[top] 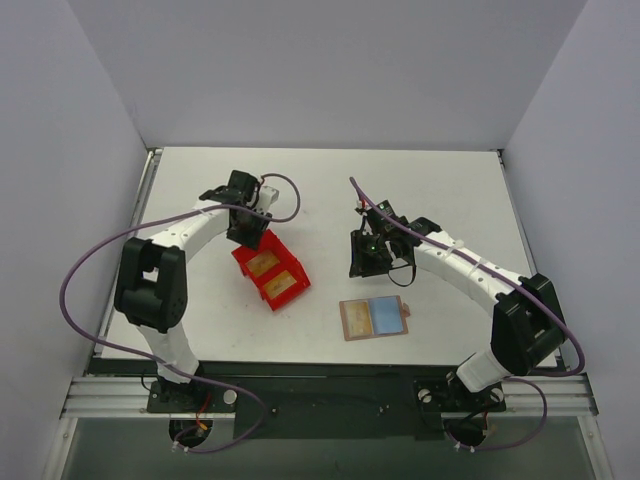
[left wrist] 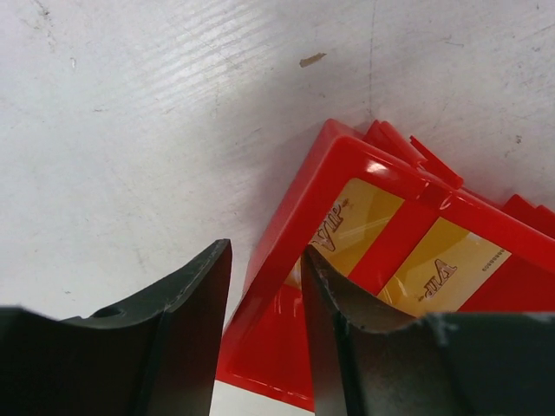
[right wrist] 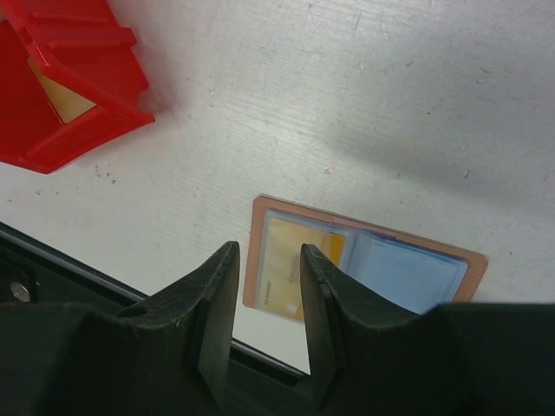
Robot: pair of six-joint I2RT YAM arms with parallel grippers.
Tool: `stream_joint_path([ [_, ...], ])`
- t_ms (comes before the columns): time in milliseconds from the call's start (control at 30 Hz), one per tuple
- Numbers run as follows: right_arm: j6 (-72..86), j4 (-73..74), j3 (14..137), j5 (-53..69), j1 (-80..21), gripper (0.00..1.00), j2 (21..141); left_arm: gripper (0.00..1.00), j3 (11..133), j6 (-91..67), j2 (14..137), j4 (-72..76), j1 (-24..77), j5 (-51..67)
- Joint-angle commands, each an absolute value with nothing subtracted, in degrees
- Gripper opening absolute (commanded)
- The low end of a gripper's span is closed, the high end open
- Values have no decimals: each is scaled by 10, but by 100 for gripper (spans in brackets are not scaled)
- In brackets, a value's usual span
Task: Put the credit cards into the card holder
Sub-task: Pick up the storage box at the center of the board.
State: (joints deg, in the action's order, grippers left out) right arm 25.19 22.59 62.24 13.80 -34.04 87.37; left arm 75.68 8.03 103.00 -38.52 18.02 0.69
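The card holder lies open on the table, tan on the left and light blue on the right. In the right wrist view a gold credit card sits in the left pocket of the card holder. More gold cards lie in both compartments of a red bin, and they also show in the left wrist view. My left gripper is open at the bin's far end. In its wrist view the left gripper straddles the bin's wall. My right gripper is open and empty, hovering above the card holder's far side.
The red bin stands left of centre, a little way from the card holder. The table's front edge and a dark rail run just beyond the card holder's near side. Purple cables loop off both arms.
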Motion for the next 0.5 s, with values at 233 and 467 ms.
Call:
stream_joint_path([
  [233, 244, 242, 617, 137, -335, 30, 854, 36, 808, 43, 1040, -413, 168, 6],
  [467, 247, 236, 617, 138, -335, 30, 854, 17, 812, -13, 1035, -422, 169, 21],
])
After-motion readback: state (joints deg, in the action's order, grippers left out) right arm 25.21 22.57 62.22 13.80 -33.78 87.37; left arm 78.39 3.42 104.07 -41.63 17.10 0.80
